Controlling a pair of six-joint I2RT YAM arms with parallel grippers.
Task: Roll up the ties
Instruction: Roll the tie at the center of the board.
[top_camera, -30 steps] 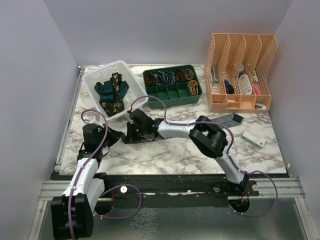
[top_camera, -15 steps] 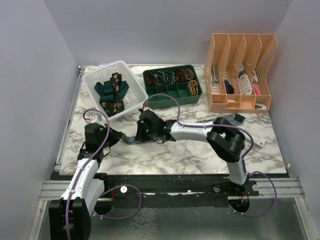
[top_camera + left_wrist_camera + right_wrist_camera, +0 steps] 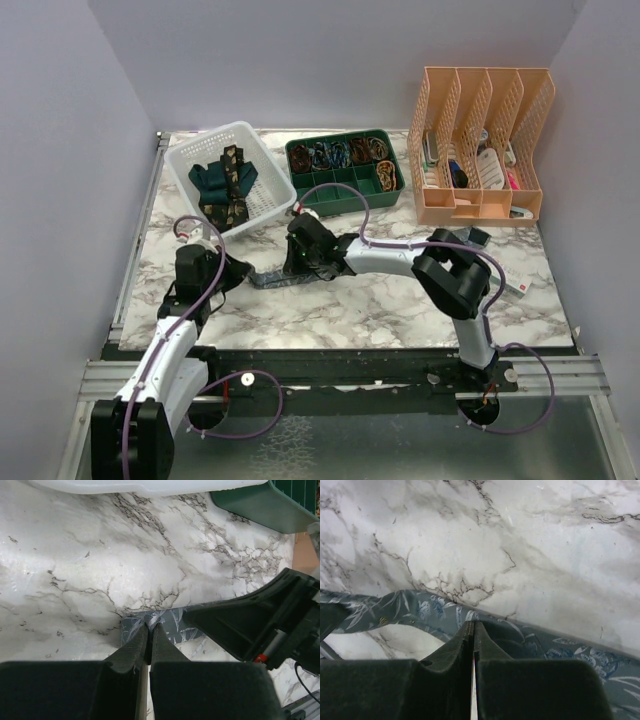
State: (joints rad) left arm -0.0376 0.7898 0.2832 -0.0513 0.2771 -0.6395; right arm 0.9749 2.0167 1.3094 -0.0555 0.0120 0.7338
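The blue-grey patterned tie lies across the marble table, its far end near the file rack. My left gripper is shut on its near end, where the fabric bunches at the gripper on the tie. My right gripper is shut on the tie a short way along it; in the right wrist view the gripper pinches the tie's upper edge. The teal tie and the black-brown gold-patterned tie lie in the white basket.
A green divided tray with small items stands behind the right gripper. A peach file rack stands at the back right, with a small box in front of it. The basket edge and tray corner show in the left wrist view.
My right gripper has moved to the right along the blue-grey tie, away from the left gripper. A stretch of tie now shows between them. The left gripper has shifted slightly.
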